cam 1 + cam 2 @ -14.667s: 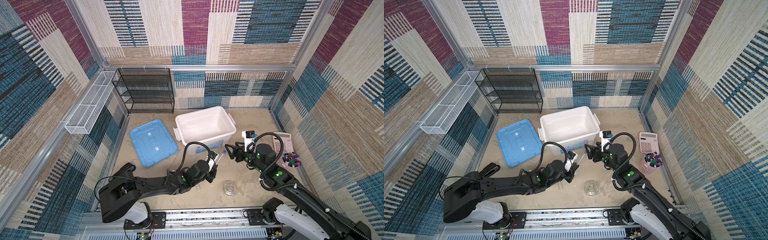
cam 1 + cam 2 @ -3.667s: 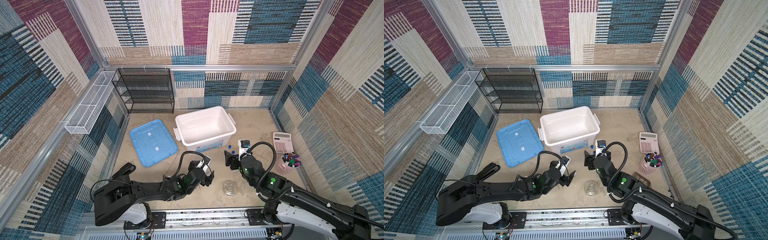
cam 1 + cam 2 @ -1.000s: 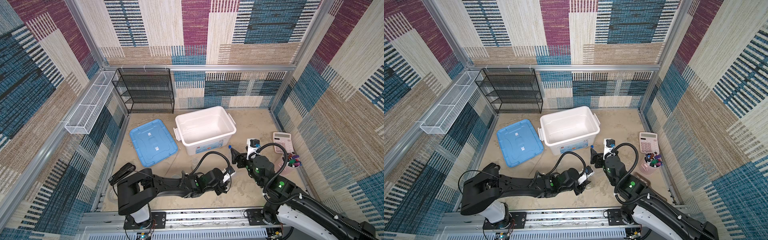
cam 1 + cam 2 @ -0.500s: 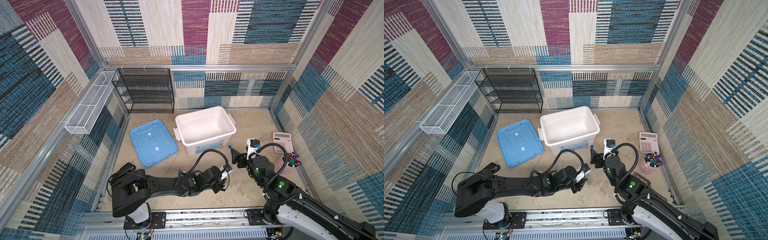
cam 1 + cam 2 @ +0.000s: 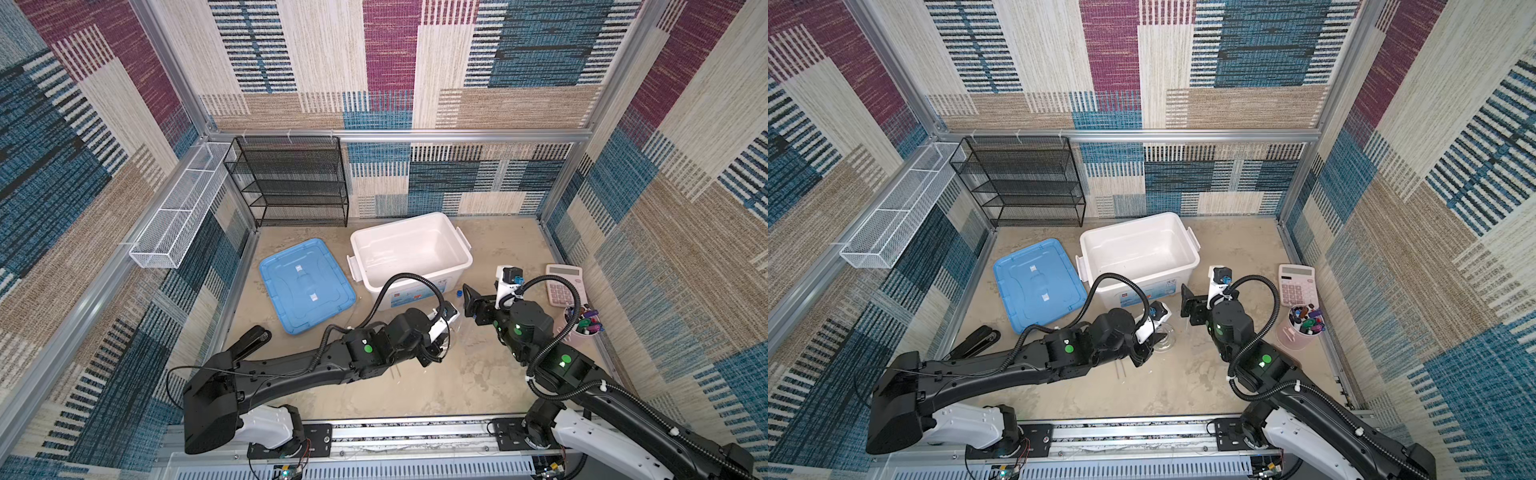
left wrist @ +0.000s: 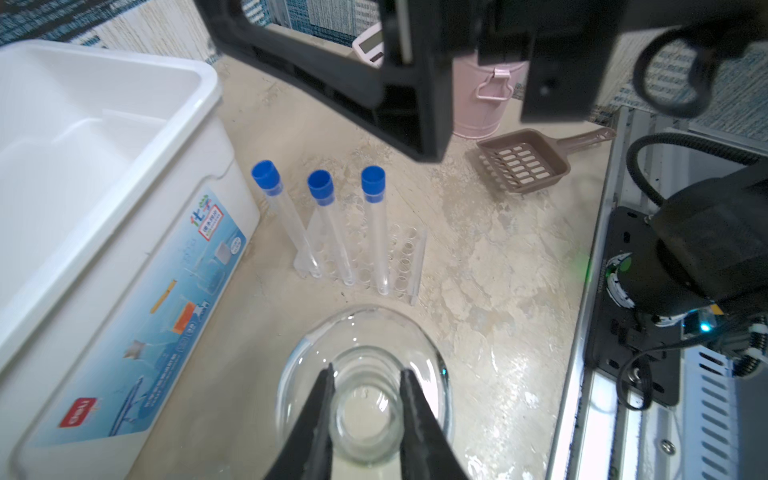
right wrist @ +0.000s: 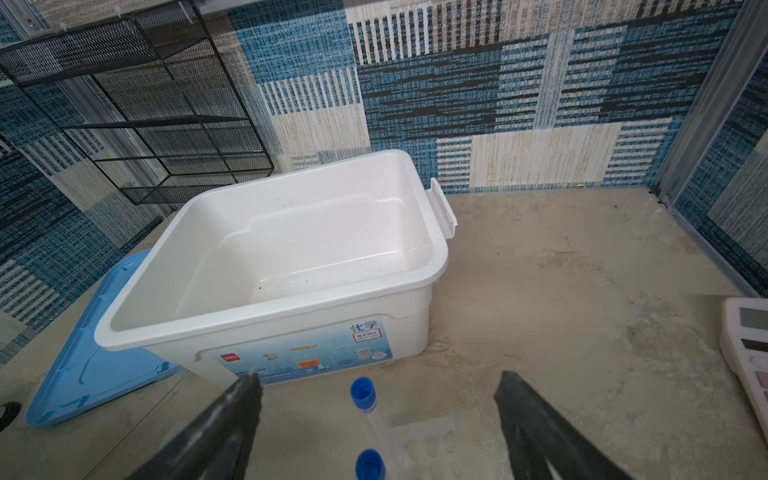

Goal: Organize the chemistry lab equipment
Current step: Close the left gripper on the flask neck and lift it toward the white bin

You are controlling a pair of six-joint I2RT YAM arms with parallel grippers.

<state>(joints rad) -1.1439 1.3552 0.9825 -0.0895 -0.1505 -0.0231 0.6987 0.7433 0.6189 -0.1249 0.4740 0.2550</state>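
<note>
Left claw [image 6: 368, 369]: clenched on the flask's neck; its wall is pinched by both fingers [image 6: 320, 415].
Flask's neck [image 6: 368, 419]: clear glass, gripped between the left claw's fingers and joined to the wider body below.
Flask's body [image 6: 430, 361]: clear, spread out around and under the left claw's tips; whether it is lifted cannot be told.
Tubes [image 6: 376, 232]: three, blue-capped, stood upright in the tray, just ahead of the left claw and untouched by it.
Tray [image 6: 405, 257]: clear and welled, set ahead of the left claw, below the right claw.
Right claw [image 7: 378, 384]: released, fingers [image 7: 232, 415] spread wide, nothing gripped; one of the tubes is seen below the gap, apart from both fingers.
Bin [image 7: 266, 307]: white, open, placed just beyond both claws.
Lid [image 7: 83, 374]: blue, laid flat beside the bin, well apart from the right claw.
</note>
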